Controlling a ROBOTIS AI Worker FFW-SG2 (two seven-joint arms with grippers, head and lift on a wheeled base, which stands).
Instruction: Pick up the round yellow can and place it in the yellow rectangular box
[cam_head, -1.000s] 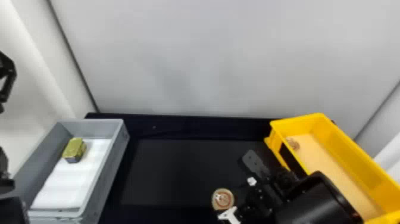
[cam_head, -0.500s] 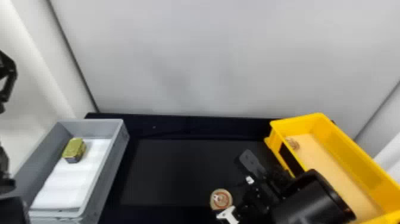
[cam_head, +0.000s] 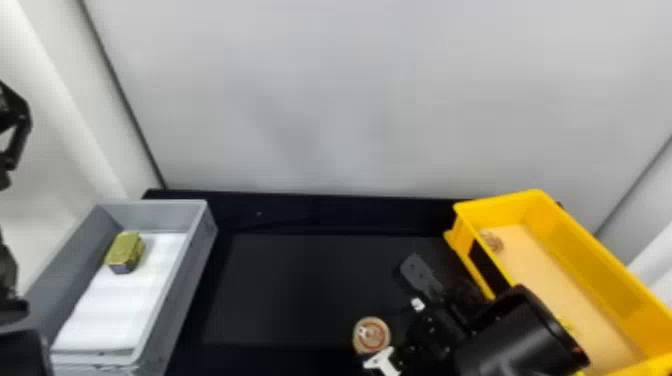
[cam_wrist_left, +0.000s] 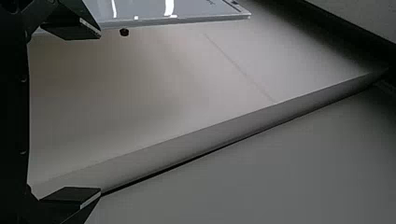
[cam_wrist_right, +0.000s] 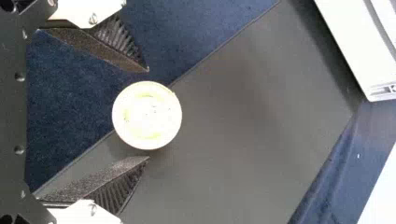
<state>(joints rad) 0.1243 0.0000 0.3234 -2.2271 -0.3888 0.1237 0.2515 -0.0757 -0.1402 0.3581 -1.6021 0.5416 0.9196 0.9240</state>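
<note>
A pale wall (cam_head: 375, 100) stands behind the black surface (cam_head: 280, 290). The round yellow can (cam_wrist_right: 147, 115) rests on it with its round lid facing up, lined up between the fingertips of the right hand (cam_wrist_right: 148, 114). That hand is spread wide, with a gap showing on either side of the can; it pinches nothing. Such a spread most likely serves to let the fingers pass down both sides of the round wall before closing, and the can's place midway between them should help keep a squeeze from pushing it aside.

Beyond the right hand, on its outer side, lies the yellow rectangular box (cam_head: 585, 265), near enough that the carry looks short. A small round item (cam_head: 492, 241) sits in its far end. Across the surface, well apart to the hand's left, a grey bin (cam_head: 185, 285) holds a gold block-shaped tin (cam_head: 125, 250) on a white liner (cam_head: 120, 305), probably laid as padding. The left hand (cam_wrist_left: 100, 112) is parked beyond that side, fingers apart and empty.
</note>
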